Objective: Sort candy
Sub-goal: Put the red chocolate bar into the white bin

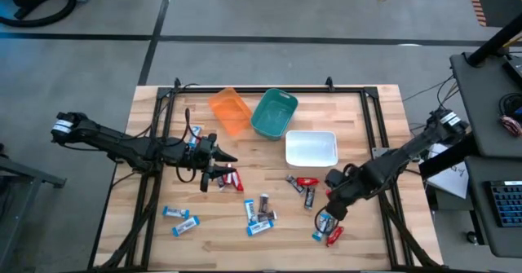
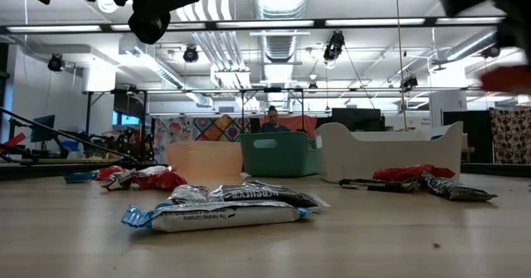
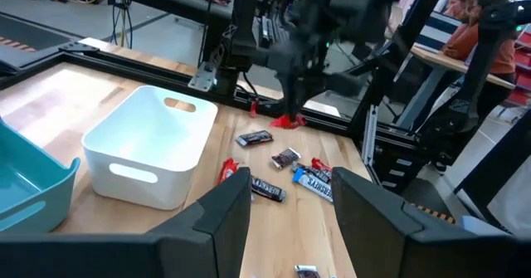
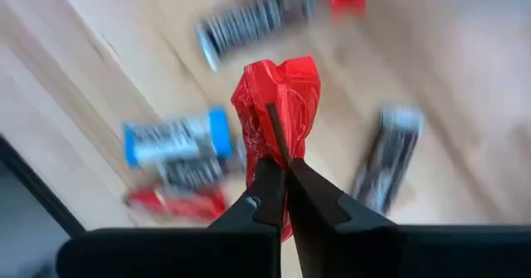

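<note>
Near edge of the wooden table (image 1: 269, 248): light blue-and-white candy bars (image 1: 181, 219) are lying scattered at the left front, and a mixed cluster of blue-and-white and dark bars (image 1: 260, 213) is lying at the centre front; in the low view this cluster (image 2: 220, 207) is filling the foreground.

Right front: the right gripper (image 4: 284, 182) is hanging above the table with its jaws pressed together, pinching a red candy bar (image 4: 276, 112) by one end of the crumpled wrapper. In the high view the right gripper (image 1: 333, 210) is hovering just beside a blue-and-white bar and a red bar (image 1: 329, 232) lying near the table's front-right corner.

Middle of the table: dark bars and one red bar (image 1: 303, 184) are lying just in front of the white bin. To the left, the left gripper (image 1: 218, 165) is hovering over a small pile of red and dark bars (image 1: 228, 180); its jaws are standing spread and holding nothing, as the left wrist view shows the two dark fingers (image 3: 217, 220) apart.

Far side: the orange bin (image 1: 228, 110), the teal bin (image 1: 274, 113) and the white bin (image 1: 311, 148) are standing in a row, the orange and teal bins touching, the white one just beside the teal.

Beyond the table: a person (image 2: 271, 119) is sitting in the room behind the bins.
</note>
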Tool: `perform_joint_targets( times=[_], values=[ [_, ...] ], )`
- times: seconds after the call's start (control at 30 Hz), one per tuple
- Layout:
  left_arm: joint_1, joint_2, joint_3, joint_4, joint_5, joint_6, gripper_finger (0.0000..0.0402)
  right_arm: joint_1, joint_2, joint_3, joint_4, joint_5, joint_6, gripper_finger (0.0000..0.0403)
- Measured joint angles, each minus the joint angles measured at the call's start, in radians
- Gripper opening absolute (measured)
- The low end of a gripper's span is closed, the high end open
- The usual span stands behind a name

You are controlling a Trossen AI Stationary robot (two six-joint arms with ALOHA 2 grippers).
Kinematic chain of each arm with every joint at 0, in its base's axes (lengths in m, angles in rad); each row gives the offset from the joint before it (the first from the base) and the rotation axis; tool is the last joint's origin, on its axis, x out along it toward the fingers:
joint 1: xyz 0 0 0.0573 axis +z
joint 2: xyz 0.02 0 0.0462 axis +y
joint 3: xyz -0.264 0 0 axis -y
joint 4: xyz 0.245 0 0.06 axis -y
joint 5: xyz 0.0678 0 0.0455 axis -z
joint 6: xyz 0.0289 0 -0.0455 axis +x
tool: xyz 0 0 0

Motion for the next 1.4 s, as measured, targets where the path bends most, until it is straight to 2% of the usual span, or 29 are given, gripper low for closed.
perform_joint_targets(
  times=[0.33, 0.6, 0.8, 0.9, 1.13, 1.4],
  values=[
    [0.000, 0.000, 0.000, 0.000, 0.000, -0.001, 0.0153, -0.164, 0.044, 0.150, 0.002, 0.266, -0.398, 0.0009],
    [0.000, 0.000, 0.000, 0.000, 0.000, -0.001, 0.0153, -0.301, 0.102, 0.153, 0.001, 0.408, -0.713, 0.0009],
    [0.000, 0.000, 0.000, -0.001, 0.000, -0.001, 0.0153, -0.384, 0.149, 0.124, 0.003, 0.410, -1.010, 0.0009],
    [0.000, 0.000, 0.000, -0.002, 0.000, -0.001, 0.0153, -0.416, 0.178, 0.121, 0.004, 0.377, -1.124, 0.0009],
    [0.000, 0.000, 0.000, -0.002, 0.000, 0.021, 0.0153, -0.490, 0.256, 0.121, 0.005, 0.290, -1.186, 0.0009],
    [0.002, 0.000, 0.000, -0.004, 0.000, 0.025, 0.0153, -0.529, 0.324, 0.121, 0.007, 0.257, -1.239, 0.0009]
  ],
)
